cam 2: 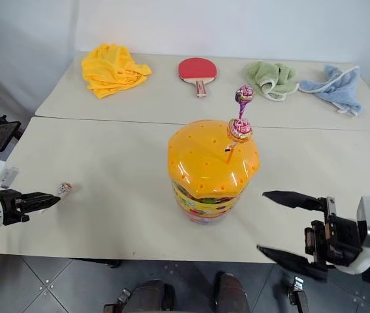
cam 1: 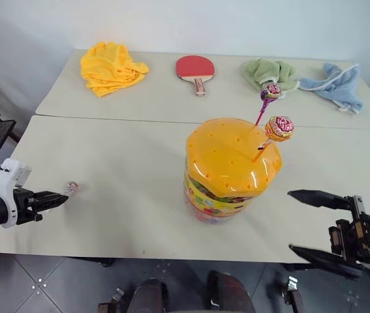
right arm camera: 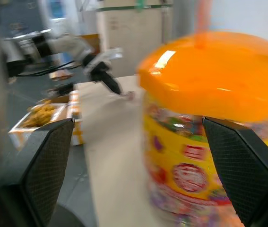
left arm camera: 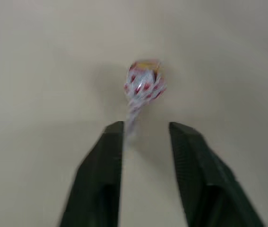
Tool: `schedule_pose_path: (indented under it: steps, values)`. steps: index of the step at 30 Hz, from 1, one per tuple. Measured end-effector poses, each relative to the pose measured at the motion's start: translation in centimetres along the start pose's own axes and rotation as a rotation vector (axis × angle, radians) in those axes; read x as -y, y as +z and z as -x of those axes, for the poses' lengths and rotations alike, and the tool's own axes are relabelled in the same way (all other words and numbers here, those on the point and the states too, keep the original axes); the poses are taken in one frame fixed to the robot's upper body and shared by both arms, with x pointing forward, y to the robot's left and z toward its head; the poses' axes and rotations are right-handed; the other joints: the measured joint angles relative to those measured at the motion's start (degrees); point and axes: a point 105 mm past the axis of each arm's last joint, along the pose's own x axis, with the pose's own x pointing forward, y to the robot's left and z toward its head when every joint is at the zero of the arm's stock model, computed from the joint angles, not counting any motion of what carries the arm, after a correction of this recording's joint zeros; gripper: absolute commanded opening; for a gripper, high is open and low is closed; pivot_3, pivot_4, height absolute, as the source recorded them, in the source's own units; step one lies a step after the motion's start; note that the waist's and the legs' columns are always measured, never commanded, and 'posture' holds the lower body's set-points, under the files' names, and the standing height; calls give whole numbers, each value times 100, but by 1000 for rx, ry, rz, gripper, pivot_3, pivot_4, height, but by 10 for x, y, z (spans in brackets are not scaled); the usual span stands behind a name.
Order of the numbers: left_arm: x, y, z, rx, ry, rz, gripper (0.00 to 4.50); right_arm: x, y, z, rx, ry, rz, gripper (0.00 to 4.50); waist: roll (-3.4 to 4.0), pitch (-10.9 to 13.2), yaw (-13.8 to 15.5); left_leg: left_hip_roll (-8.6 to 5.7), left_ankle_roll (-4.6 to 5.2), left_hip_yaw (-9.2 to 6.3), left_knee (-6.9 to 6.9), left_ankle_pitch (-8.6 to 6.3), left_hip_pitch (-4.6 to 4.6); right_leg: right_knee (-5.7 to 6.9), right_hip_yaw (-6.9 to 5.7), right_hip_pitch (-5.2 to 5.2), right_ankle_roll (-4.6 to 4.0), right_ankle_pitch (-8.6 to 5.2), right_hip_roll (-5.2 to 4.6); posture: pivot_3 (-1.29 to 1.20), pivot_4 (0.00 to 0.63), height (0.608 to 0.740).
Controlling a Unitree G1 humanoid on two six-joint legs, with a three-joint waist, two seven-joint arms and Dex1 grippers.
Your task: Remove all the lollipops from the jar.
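The left gripper (cam 1: pixel 59 199) is hovering low over the near table (cam 1: pixel 126 195), at nine o'clock from the jar (cam 1: pixel 231 171). Its fingers (left arm camera: pixel 103 165) are standing parted, and they are gripping nothing. One lollipop (cam 1: pixel 72 188) is lying on the near table just past the fingertips. The left wrist view is showing its red-and-silver wrapper, with the wrapper's twisted end reaching down beside one fingertip; the head views are showing it as a small speck.

At the centre, the jar is standing upright on the near table, with its orange domed lid (cam 1: pixel 233 156) on. Two lollipops are sticking up out of the lid's holes at about one o'clock on the dome: a purple-wrapped lollipop (cam 1: pixel 271 91) on a purple stick, and a lower orange-and-pink lollipop (cam 1: pixel 280 128) on an orange stick. The right wrist view is showing the jar's printed band close up, and beyond it the left gripper over the table edge.

At four o'clock from the jar, the right gripper (cam 1: pixel 302 222) is standing wide open and empty, clear of the jar.

Across the far table (cam 1: pixel 158 98) are lying a yellow cloth (cam 1: pixel 111 67), a red paddle (cam 1: pixel 196 70), a green cloth (cam 1: pixel 268 73) and a blue cloth (cam 1: pixel 336 85).
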Motion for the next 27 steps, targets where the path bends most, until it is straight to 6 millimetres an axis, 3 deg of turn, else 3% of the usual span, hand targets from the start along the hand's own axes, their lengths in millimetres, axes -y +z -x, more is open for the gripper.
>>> schedule_pose_path:
  steps: [5, 7, 9, 12, 17, 22, 24, 27]
  values:
    - [15, 30, 17, 183, -194, -174, 3943, 28, 3, 5, 14, -176, -16, 4500, 2, -1, -15, 3, -5, 44, -3, -2, -1, 8, -3, -12, -4, -2, 1, 0, 150, 740]
    - [35, 47, 20, 354, -341, -298, 4466, 42, 9, 4, 41, -239, -33, 4500, 3, -1, -17, 4, -4, 56, 1, -2, -1, 5, -1, -14, -4, -2, -2, 0, 150, 740]
    - [69, 76, 23, 623, -526, -390, 4466, 49, 22, -5, 88, -244, -34, 4500, 2, -1, 17, 6, -4, 42, 21, -2, -12, 12, -3, -13, -3, -2, -3, 0, 150, 740]
    - [103, 96, 25, 703, -647, -453, 4466, 42, 27, -23, 49, -176, -23, 4500, -4, -5, -1, 4, -6, 32, 23, -4, -8, 22, -4, -11, 0, 0, -3, 0, 150, 740]
    - [137, 96, 12, 722, -813, -377, 4466, 44, 36, -40, 76, -144, -14, 4500, -2, -5, -29, 4, -5, 40, 17, -4, -5, 17, 0, -11, 1, 1, -1, 0, 150, 740]
    - [179, 91, -7, 722, -1016, -363, 4466, 37, 46, -71, 78, -27, 5, 4500, -3, -5, -5, 3, -5, 30, 31, -4, -13, 16, -1, -9, 1, 1, 2, 0, 150, 740]
    - [181, 91, -7, 720, -1028, -363, 4466, 36, 44, -73, 72, -10, -10, 4500, -3, -5, -3, 3, -5, 27, 27, -4, -14, 15, -3, -9, 1, 1, 2, 0, 150, 740]
    - [182, 92, -7, 724, -1036, -365, 4500, 32, 42, -74, 45, 21, -16, 3863, -3, -5, -6, 2, -4, 28, 26, -4, -17, 7, -5, -9, 1, 1, 2, 0, 150, 740]
